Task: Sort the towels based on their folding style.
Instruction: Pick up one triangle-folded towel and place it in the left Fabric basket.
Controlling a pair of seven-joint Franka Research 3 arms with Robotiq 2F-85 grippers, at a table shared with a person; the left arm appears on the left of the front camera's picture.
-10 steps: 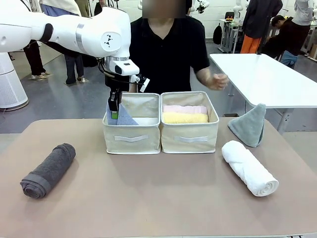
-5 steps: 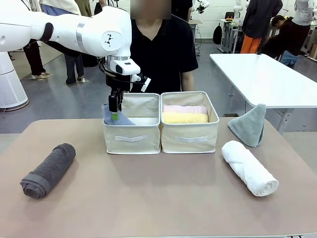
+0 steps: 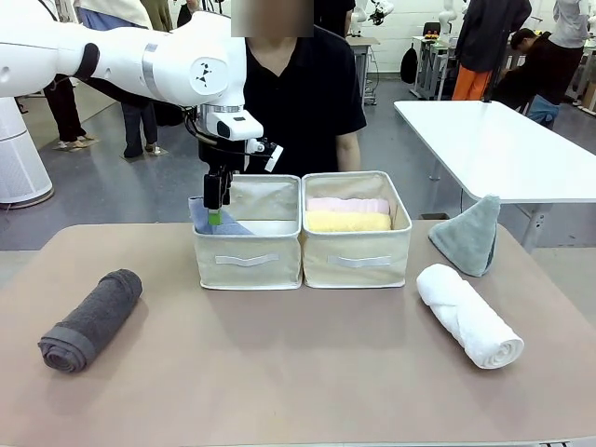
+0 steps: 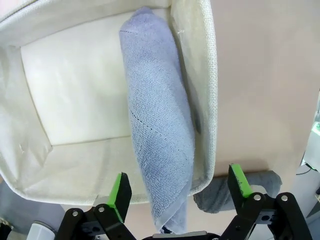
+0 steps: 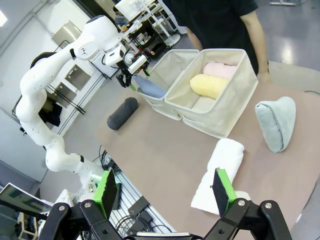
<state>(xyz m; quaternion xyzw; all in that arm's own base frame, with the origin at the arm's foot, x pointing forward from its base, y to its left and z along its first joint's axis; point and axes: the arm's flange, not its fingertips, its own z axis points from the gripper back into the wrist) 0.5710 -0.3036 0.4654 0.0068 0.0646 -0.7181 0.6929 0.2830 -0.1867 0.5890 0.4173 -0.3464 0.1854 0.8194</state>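
My left gripper (image 3: pixel 214 207) hangs open over the left beige bin (image 3: pixel 247 263). The light blue cone towel (image 3: pixel 203 214) leans in that bin against its left wall. In the left wrist view the blue towel (image 4: pixel 160 130) lies along the bin's wall (image 4: pixel 206 75) and droops over the rim, loose between my wide-apart green pads (image 4: pixel 120 189). Pink (image 3: pixel 347 205) and yellow (image 3: pixel 347 222) rolls lie in the right bin (image 3: pixel 357 263). On the table lie a dark grey roll (image 3: pixel 91 318), a white roll (image 3: pixel 468 315) and a grey-green cone (image 3: pixel 468 235). My right gripper (image 5: pixel 165 190) is open, held high off to the side of the white roll (image 5: pixel 220 170).
A person in a black shirt (image 3: pixel 303 102) stands behind the bins. A white table (image 3: pixel 494 140) stands at the back right. Bare tabletop (image 3: pixel 279 363) spreads in front of the bins.
My left gripper has opened and let go of the light blue towel, which has sunk lower against the bin's left wall. The person's raised hand has dropped out of sight.
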